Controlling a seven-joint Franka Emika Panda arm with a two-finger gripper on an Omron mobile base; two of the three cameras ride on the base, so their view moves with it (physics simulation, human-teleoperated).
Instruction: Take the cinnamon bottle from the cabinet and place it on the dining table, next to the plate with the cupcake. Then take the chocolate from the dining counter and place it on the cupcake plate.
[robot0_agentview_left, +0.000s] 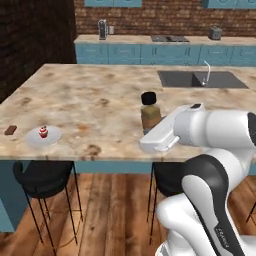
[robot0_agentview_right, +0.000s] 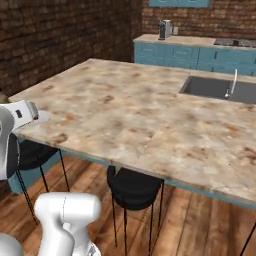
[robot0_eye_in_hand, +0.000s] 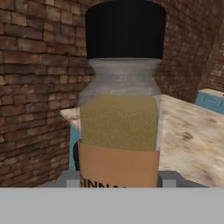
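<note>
Kitchen island counter (robot0_agentview_left: 100, 95) | bottle (robot0_agentview_left: 150, 114) held upright over counter, fingers seemingly pinching its base | plate (robot0_agentview_left: 44, 136) with cupcake (robot0_agentview_left: 43, 131) at 9 o'clock, well apart | risk: bottle tipping on release, or nudging chocolate (robot0_agentview_left: 10, 130)

Brick-walled kitchen, big marble-look island up front.
Dark brick wall (robot0_agentview_right: 60, 35) on the left, wooden plank floor (robot0_agentview_left: 110, 210) below, black stools (robot0_agentview_right: 134, 187) tucked under the counter (robot0_agentview_left: 100, 95), sink (robot0_agentview_left: 200, 79) set in, teal cabinets (robot0_agentview_left: 150, 54) along the back.
</note>
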